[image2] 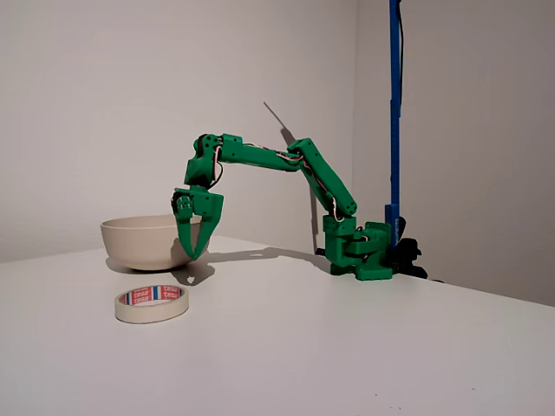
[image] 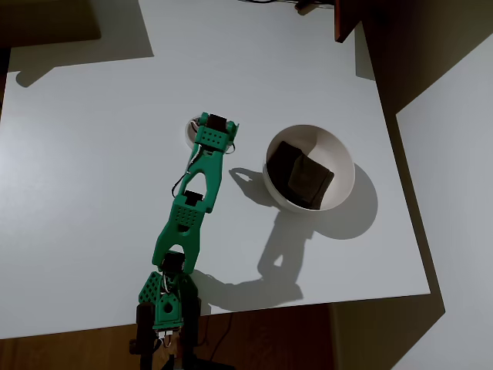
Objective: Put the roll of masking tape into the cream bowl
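Note:
The roll of masking tape (image2: 152, 304) lies flat on the white table, a cream ring with a red-blue label on its rim. From overhead only its left edge (image: 188, 131) peeks out beside the green gripper (image: 203, 134). The gripper (image2: 192, 255) points straight down, its tips a little above the table and just behind the tape. Its fingers meet at the tips and hold nothing. The cream bowl (image: 339, 158) stands to the right of the gripper in the overhead view, with a dark brown folded cloth (image: 300, 175) inside. Its wall (image2: 139, 243) shows behind the gripper in the fixed view.
The arm's green base (image2: 360, 251) sits at the table's edge, with a blue pole (image2: 395, 104) rising behind it. The white table (image: 92, 193) is bare on the overhead view's left. A dark red object (image: 347, 19) stands at the top right corner.

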`<action>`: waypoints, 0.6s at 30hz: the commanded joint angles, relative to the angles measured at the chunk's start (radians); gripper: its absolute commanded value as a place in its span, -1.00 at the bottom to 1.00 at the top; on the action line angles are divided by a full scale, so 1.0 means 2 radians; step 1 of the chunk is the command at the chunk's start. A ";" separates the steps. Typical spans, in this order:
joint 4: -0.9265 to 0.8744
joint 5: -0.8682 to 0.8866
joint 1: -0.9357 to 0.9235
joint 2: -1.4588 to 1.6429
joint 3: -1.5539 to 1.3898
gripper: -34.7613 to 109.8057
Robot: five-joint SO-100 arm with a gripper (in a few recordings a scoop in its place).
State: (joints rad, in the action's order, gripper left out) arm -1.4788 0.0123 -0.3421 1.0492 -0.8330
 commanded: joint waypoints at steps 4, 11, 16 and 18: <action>0.002 0.012 0.027 0.026 0.040 -0.26; -0.015 0.017 0.049 0.011 0.054 -0.26; -0.016 0.021 0.048 -0.018 0.054 -0.28; -0.011 0.021 0.043 -0.024 0.054 -0.29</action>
State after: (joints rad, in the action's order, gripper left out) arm -1.4972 0.0476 -0.2332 0.9695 -0.7885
